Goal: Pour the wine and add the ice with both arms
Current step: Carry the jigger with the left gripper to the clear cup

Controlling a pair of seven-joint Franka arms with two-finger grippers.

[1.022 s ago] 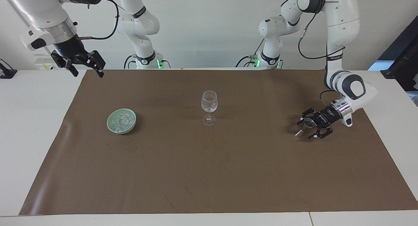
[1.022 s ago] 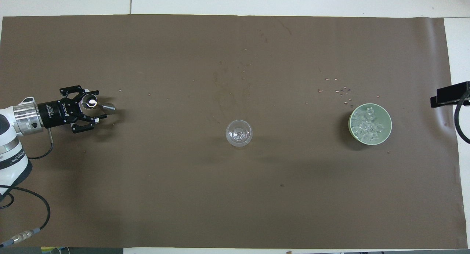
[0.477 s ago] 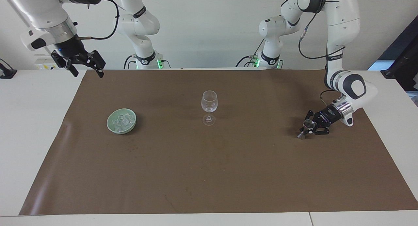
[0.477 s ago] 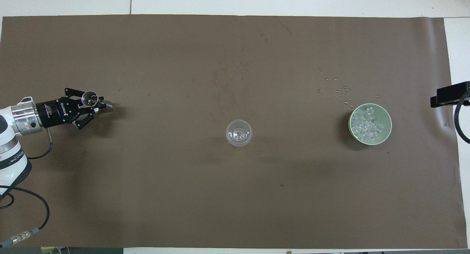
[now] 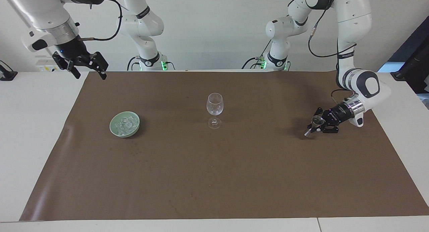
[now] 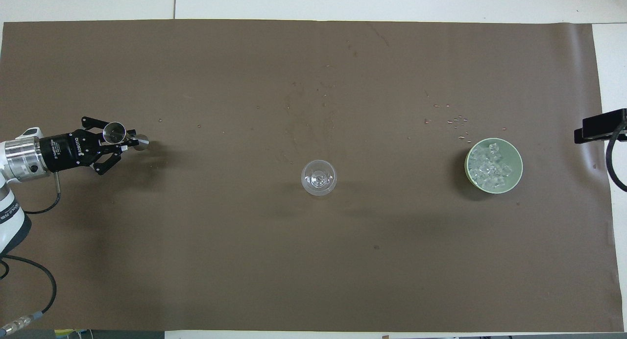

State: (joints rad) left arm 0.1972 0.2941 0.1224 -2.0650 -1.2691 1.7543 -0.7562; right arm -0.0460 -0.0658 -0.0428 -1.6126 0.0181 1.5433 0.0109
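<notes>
Right in the middle of the brown mat (image 5: pixel 234 178) stands the wine glass (image 5: pixel 214 110), upright, and everything else sits off from it. Toward the right arm's end of the table from the glass, about level with it, is a green bowl (image 5: pixel 112 127) with the ice (image 5: pixel 126 125) piled inside, all of it in the bowl. Toward the left arm's end from the glass, well apart, the left gripper (image 5: pixel 317 125) is down low over the mat, fingers clenched around a small metal jigger (image 5: pixel 312 127) that's upright with its lower end touching or just off the mat, can't tell which. The right gripper (image 5: pixel 87 70) waits up high, well away from the glass, fingers spread and holding nothing.
</notes>
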